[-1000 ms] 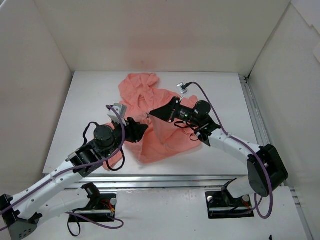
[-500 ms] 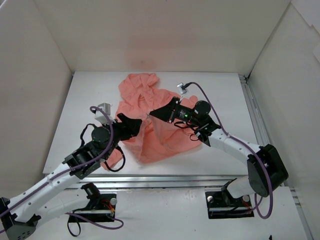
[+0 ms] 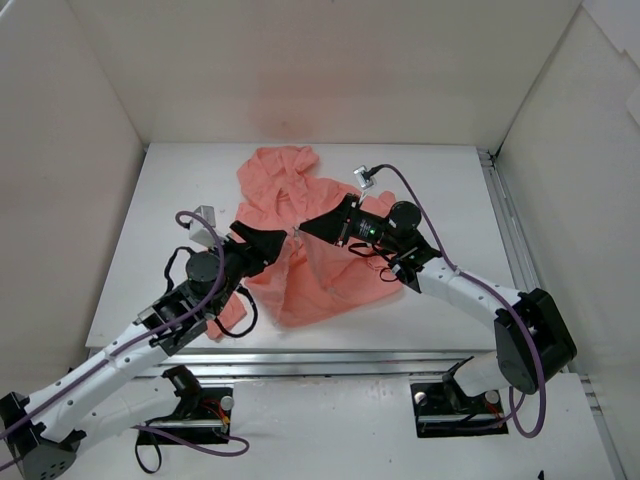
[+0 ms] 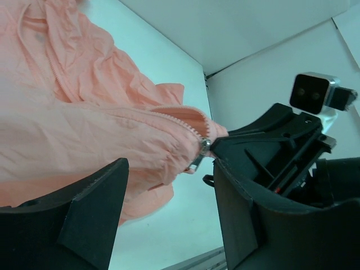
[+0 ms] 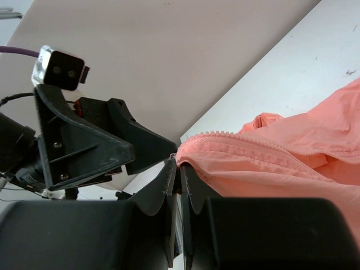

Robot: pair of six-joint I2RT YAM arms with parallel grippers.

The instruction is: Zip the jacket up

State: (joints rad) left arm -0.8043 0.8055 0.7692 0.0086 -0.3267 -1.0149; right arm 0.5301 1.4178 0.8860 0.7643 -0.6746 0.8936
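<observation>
Item under inspection: the jacket, salmon-pink and heavily wrinkled. It lies on the white table, centre to rear, with one lobe reaching towards the back wall and a broad panel spread towards the near edge.

Right gripper: clenched on the jacket. In the right wrist view the two fingers are pressed together on a fold of fabric at its zip edge. The zip teeth run away from the grip along the top of the fold. The held edge is raised off the table, and in the overhead view the fabric hangs taut from the grip point down to the panel below.

Left gripper: closing, with its fingers about half open and gripping nothing. In the left wrist view the jacket fills the upper left and passes behind the gap between the fingers. The zip slider hangs at the end of the toothed edge, just beside the tip of the right-hand finger. Contact between slider and finger cannot be confirmed. The other finger sits low and in front of the fabric.

The two grippers face each other nose to nose at the jacket's zip edge, with the left one on the left side of the held fold.
</observation>
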